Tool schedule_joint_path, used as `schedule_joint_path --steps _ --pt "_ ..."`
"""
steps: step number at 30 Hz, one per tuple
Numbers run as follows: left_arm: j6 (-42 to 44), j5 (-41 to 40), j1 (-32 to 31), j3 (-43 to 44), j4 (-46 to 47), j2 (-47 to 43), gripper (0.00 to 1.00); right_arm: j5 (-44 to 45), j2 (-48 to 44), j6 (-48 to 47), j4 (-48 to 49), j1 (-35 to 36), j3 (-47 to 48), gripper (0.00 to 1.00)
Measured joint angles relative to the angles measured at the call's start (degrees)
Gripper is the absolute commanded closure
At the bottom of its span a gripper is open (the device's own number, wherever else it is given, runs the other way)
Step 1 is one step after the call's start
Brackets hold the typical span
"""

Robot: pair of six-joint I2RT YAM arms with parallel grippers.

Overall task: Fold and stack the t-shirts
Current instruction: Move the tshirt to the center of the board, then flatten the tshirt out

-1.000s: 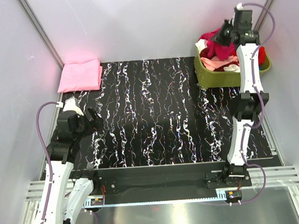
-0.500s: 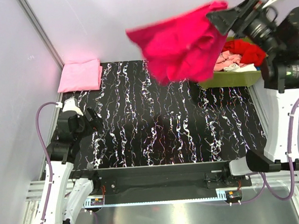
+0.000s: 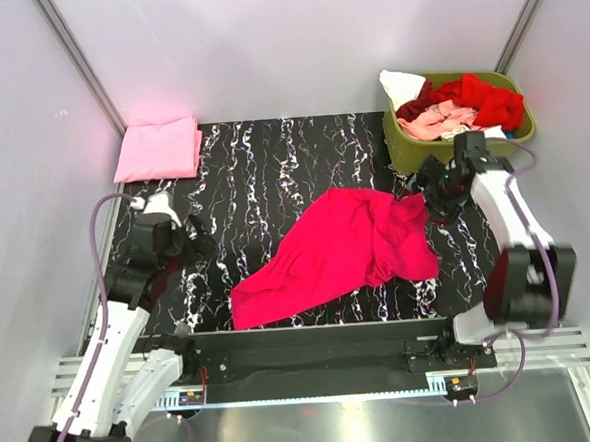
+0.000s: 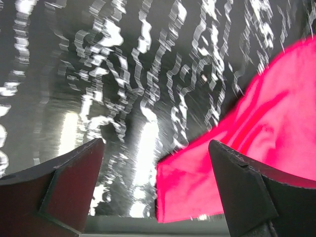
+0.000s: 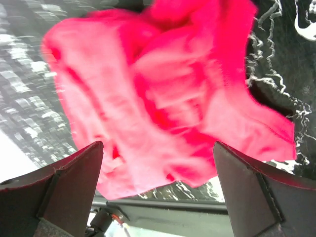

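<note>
As the magenta t-shirt point(image 3: 342, 253) lies crumpled on the black surface point(image 3: 272, 172), between my two arms, I judge that the step in hand is to spread it flat before folding. My right jaws stand released above its bunched right edge, near the green basket point(image 3: 403, 152). My left jaws are released too, holding nothing, not far from its near left corner. Next, each should pinch one edge and pull the cloth smooth. One folded light pink t-shirt point(image 3: 157, 148) lies at the far left corner.

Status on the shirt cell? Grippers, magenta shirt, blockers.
Left gripper open, well above the table, facing the magenta shirt corner. Right gripper open above it. Shirt crumpled mid-mat, unheld, unfolded. Basket far right, apart from it.
</note>
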Motion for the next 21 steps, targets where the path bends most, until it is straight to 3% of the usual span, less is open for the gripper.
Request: schedule_joint_path --steps 5,11,15,21 --pt "-3.93 0.04 -10.03 -0.66 1.84 4.02 0.14 -0.17 -17.18 -0.33 1.86 0.13 -3.93 0.00" --pt "-8.81 -2.49 -26.80 -3.67 7.56 11.04 0.23 -0.15 -20.92 -1.88 2.71 0.17 -10.78 0.00" --pt "-10.43 -7.39 -39.50 0.00 10.23 23.52 0.37 -0.22 -20.65 -2.36 2.34 0.20 -15.80 0.01" --pt "-9.94 -12.02 -46.03 12.33 13.35 45.57 0.40 -1.31 -21.73 -2.89 2.51 0.22 -17.18 0.00"
